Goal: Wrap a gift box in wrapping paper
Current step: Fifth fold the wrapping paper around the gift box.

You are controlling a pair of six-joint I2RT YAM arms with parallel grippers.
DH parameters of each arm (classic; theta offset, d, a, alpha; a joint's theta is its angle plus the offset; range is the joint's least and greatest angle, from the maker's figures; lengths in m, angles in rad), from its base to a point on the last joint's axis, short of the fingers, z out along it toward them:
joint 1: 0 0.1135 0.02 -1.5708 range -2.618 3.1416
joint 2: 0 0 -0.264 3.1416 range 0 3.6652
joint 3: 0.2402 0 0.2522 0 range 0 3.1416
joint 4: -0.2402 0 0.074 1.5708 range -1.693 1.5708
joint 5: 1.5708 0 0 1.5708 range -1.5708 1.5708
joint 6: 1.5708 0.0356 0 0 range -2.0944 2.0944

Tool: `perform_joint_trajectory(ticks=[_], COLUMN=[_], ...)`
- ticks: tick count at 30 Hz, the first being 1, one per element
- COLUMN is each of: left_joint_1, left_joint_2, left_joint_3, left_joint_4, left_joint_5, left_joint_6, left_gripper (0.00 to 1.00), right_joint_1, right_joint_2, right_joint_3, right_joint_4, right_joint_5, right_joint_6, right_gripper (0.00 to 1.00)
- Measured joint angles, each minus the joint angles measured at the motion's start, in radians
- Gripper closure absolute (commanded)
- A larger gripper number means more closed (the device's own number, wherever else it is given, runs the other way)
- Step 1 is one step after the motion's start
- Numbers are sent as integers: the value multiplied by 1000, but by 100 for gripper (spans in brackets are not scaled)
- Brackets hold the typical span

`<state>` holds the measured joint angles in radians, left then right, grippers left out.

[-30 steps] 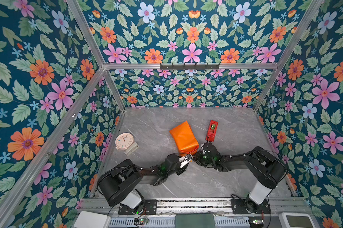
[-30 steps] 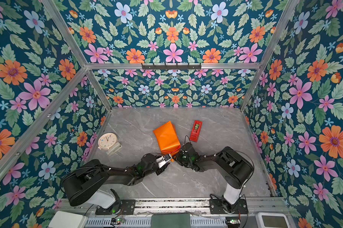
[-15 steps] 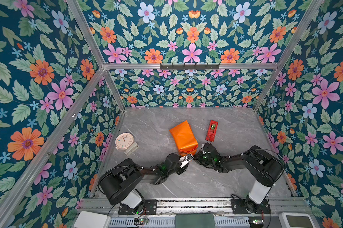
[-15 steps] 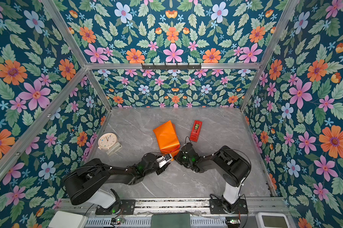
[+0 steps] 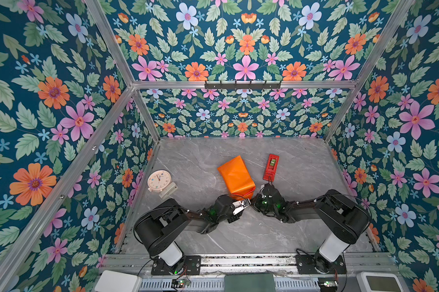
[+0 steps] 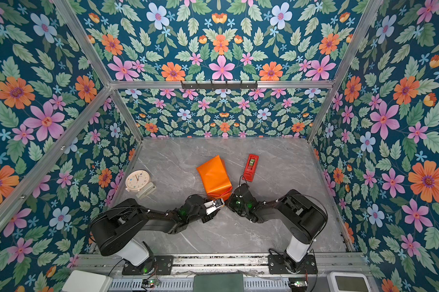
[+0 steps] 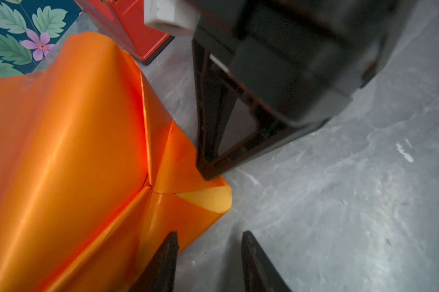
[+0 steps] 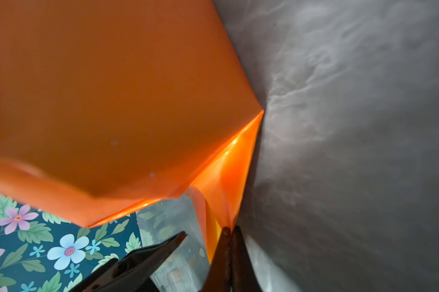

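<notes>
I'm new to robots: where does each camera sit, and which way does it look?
Both top views: overhead, looking down at the table, wrapping paper, left arm and right arm.
Left wrist: on the left arm, facing the paper's folded end; left tool shows, open.
Right wrist: on the right arm, facing the paper; right tool shut on a flap.
All share the paper.

Wrapping paper (image 6: 214, 177) sits bundled, glossy orange, on the counter (image 6: 238, 232)!
Left tool (image 6: 219, 202) and right tool (image 6: 227, 198) meet at its near corner; red tape dispenser (image 6: 250, 167) just beside, clock (image 6: 137, 180) well apart.
</notes>
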<state>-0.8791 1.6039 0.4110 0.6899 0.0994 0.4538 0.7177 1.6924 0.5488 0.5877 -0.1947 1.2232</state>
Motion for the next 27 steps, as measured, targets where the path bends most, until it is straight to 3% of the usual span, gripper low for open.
perform_joint_trajectory(ticks=[12,27], left_joint_1=[0,0], left_joint_2=[36,119], left_joint_3=[-26,-23], left_joint_4=[127,258], left_joint_5=[21,-14], left_joint_6=[127,201], left_gripper=[57,64], right_joint_1=[0,-1], right_joint_2=[-23,-70], right_joint_3=[-24,-31], right_joint_4=[22,36], right_joint_5=[-15,-31], right_joint_6=[76,120], right_gripper=[100,100])
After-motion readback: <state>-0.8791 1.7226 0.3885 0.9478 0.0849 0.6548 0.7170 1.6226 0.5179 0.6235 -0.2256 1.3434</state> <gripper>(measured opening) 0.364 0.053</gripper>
